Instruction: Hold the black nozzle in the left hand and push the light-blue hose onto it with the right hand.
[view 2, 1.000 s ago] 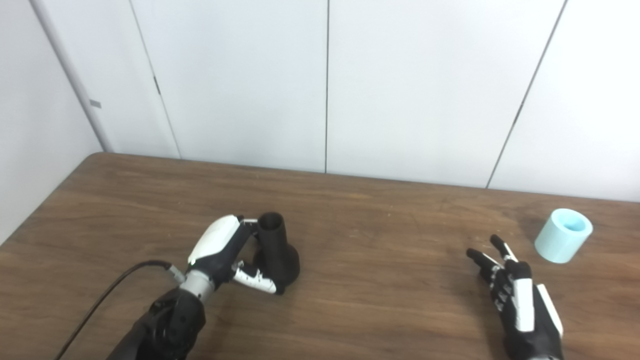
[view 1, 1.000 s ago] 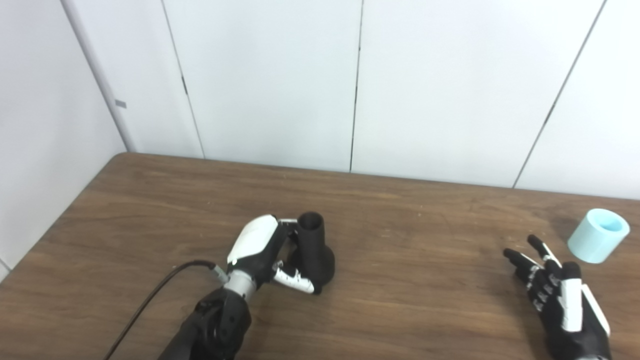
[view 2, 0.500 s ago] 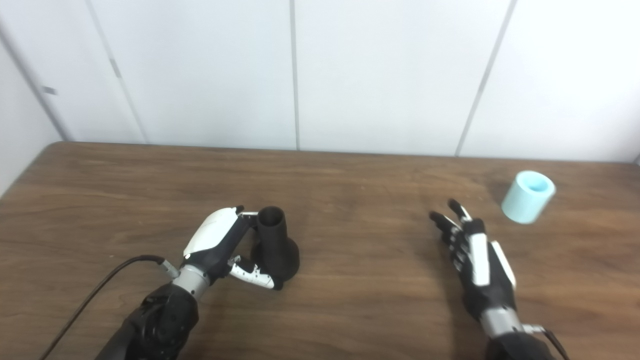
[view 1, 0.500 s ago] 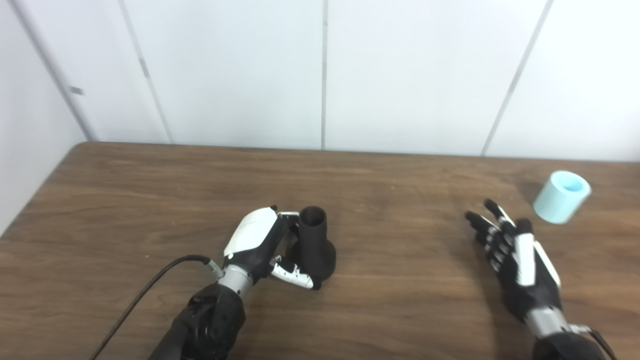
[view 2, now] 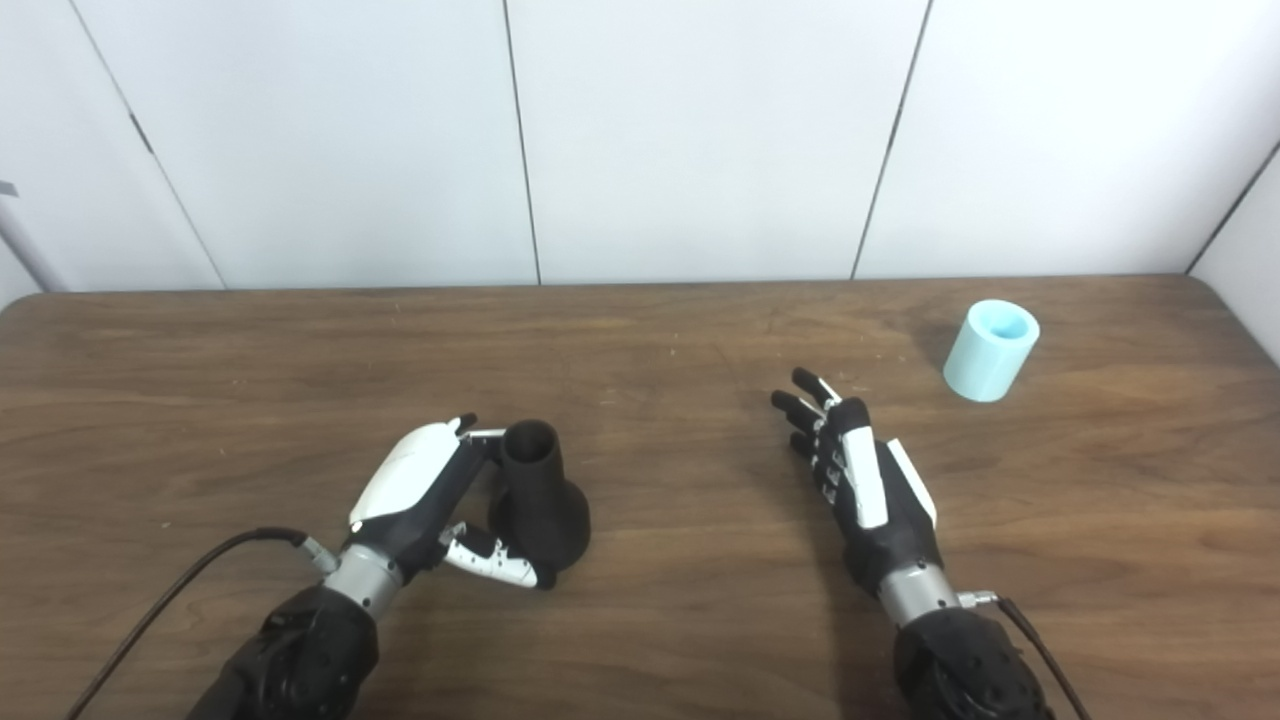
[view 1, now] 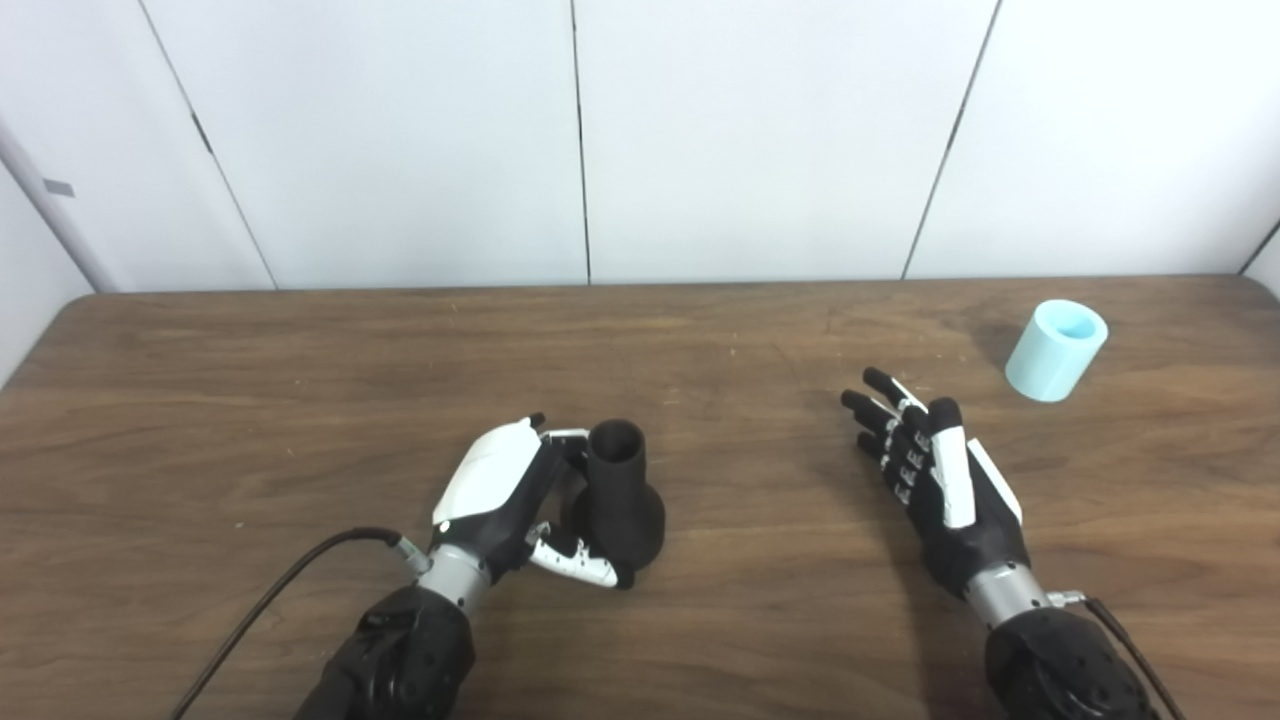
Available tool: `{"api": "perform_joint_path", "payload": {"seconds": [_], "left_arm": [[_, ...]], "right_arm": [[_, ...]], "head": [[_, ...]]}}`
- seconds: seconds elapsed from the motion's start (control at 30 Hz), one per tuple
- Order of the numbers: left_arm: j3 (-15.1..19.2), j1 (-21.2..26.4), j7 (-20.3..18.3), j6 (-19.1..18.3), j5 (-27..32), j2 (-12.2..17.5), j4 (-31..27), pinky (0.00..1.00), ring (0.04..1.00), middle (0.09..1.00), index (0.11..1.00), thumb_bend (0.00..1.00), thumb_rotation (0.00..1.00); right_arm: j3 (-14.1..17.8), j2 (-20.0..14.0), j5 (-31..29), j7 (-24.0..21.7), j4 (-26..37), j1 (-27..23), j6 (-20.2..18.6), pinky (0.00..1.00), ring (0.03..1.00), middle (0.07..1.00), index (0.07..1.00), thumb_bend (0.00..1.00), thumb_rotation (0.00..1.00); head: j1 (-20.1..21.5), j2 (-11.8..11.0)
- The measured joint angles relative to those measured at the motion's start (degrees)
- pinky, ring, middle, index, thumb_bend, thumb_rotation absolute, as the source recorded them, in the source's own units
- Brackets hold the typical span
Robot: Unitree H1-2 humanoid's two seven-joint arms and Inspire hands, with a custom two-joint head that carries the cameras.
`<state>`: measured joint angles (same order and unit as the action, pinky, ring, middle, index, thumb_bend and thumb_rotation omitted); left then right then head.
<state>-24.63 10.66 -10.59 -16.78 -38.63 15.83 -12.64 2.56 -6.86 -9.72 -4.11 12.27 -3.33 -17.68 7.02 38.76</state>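
Observation:
The black nozzle (view 1: pixel 622 492) stands upright on the brown table (view 1: pixel 250 400), wide base down and open mouth up. My left hand (view 1: pixel 500 490) is wrapped around it from the left, fingers behind the neck and thumb against the base. The light-blue hose (view 1: pixel 1055 350), a short thick tube, stands apart at the far right of the table. My right hand (view 1: pixel 935 480) hovers open over the table, fingers spread and pointing away, nearer to me and to the left of the hose, not touching it.
A black cable (view 1: pixel 290 590) trails from my left wrist to the bottom edge. White wall panels (view 1: pixel 760 140) rise right behind the table's far edge. The table's right corner lies just past the hose.
The whole picture has shifted as the camera swung to the right. My left hand keeps the same hold on the nozzle. My right hand stays open, still short of the hose.

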Motion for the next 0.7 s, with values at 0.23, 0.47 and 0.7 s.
{"api": "perform_joint_path", "payload": {"seconds": [0.23, 0.47, 0.7], "left_arm": [[0.01, -0.70, 0.13, 1.88, 0.28, -0.20, 0.12, 1.00, 0.733, 0.500, 0.476, 0.52, 0.00], [0.05, -0.97, 0.14, 2.66, 0.65, -0.48, 0.52, 1.00, 0.733, 0.499, 0.477, 0.52, 0.00], [0.05, -1.29, 1.09, 4.70, 1.06, -0.49, 1.48, 1.00, 0.733, 0.497, 0.479, 0.52, 0.00]], "right_arm": [[0.45, 1.05, 3.13, 2.27, 3.00, 0.10, 0.29, 0.84, 0.883, 0.836, 0.826, 0.45, 0.73], [2.15, 0.70, 5.48, 3.08, 5.37, -0.67, -0.16, 0.82, 0.853, 0.813, 0.814, 0.45, 0.48], [2.59, -5.98, 14.73, 4.79, 8.04, -6.25, -4.43, 0.73, 0.796, 0.778, 0.790, 0.62, 0.25]], "head": [[2.55, -0.09], [5.28, -0.53], [10.28, -1.76]]}}
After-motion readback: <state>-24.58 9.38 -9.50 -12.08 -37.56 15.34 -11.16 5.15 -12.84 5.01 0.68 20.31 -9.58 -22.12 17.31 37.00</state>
